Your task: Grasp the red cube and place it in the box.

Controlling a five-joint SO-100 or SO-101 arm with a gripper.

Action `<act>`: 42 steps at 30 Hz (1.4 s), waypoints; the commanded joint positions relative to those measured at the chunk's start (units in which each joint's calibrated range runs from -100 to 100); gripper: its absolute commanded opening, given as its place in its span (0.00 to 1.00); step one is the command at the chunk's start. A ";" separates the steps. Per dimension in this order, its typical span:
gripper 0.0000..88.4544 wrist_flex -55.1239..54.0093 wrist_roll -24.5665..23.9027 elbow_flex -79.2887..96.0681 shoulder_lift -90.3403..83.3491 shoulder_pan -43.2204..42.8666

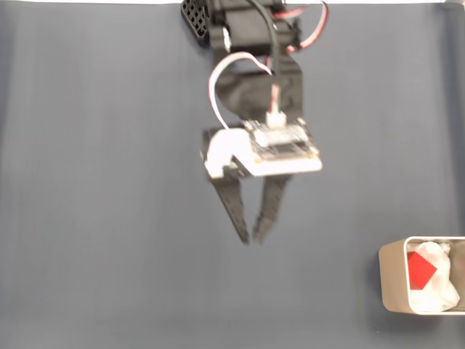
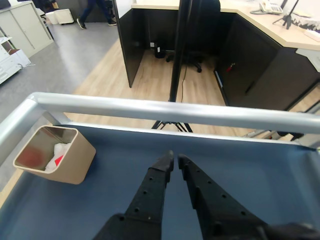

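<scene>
Blue-grey cloth over the whole surface (image 1: 94,218) in the fixed view, bare on the left. Black claw (image 1: 249,241) near the middle, hanging from the arm at the top edge, white bracket and small circuit board (image 1: 282,142) on its back, red, black and white wires looping above. Fingertips nearly touching, nothing between them: clenched on air, held apart from everything else. Far right, at the lower corner, beige box (image 1: 391,282) partly cut off by the frame edge, well apart from the claw. Inside it, white padding (image 1: 443,291) and, resting on that padding toward the box's left wall, red cube (image 1: 420,269). In the wrist view, left to right: beige box (image 2: 75,160) near the left rail, tilted in the picture, a small red corner of the cube (image 2: 59,160) visible against white padding within, a reddish reflection on the inner wall; then blue surface (image 2: 110,200); then the two black perforated fingers (image 2: 150,195) rising from the bottom edge, tips all but meeting at the claw (image 2: 175,162), empty. Silver rail (image 2: 165,111) across the picture beyond the tips. Past it, wood floor, dark office partitions, a pale desk top at the upper right, and a walking person's legs at the upper left.
</scene>
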 commanded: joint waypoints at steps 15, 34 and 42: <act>0.00 -3.79 -0.39 52.39 -41.67 1.51; 0.00 14.57 -3.08 78.30 -68.45 1.44; 0.00 33.50 -4.44 78.30 -75.04 2.29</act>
